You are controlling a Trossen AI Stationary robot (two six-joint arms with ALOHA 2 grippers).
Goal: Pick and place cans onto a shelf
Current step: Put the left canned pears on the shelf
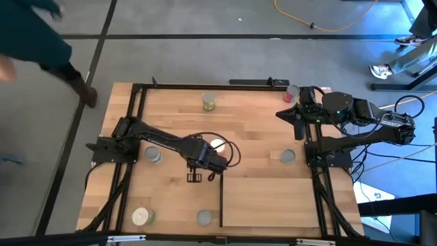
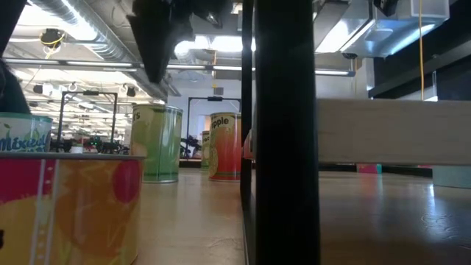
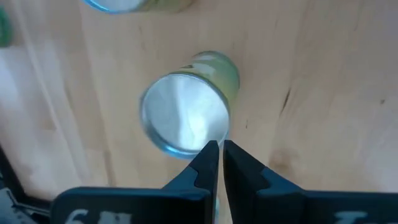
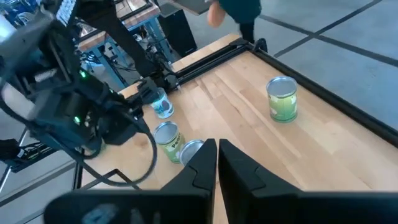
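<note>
Light-wood table under both arms, cans scattered across it. At far left of the low view, a can with red and orange sides, very close to the lens, no wording legible; behind it a pale can edge reading "Mixed". Further along, a green-sided can with only the letter "s" readable, then an orange-red can lettered "pple".

From above, left to right: cream-topped can at the near left corner, grey-topped can beside the left arm, grey-topped can at the near edge, green-sided can toward the far edge, bright white-topped can just beside the left end effector. Left end effector clenched on nothing, fingertips nearly touching, hovering at the rim of a silver-topped, green-sided can.

Shelf flat at the near right, black strip along its left short edge, bare. Grey-topped can beyond it. Red-sided can at the far right corner, near the right end effector, clenched and empty, raised above the table.
</note>
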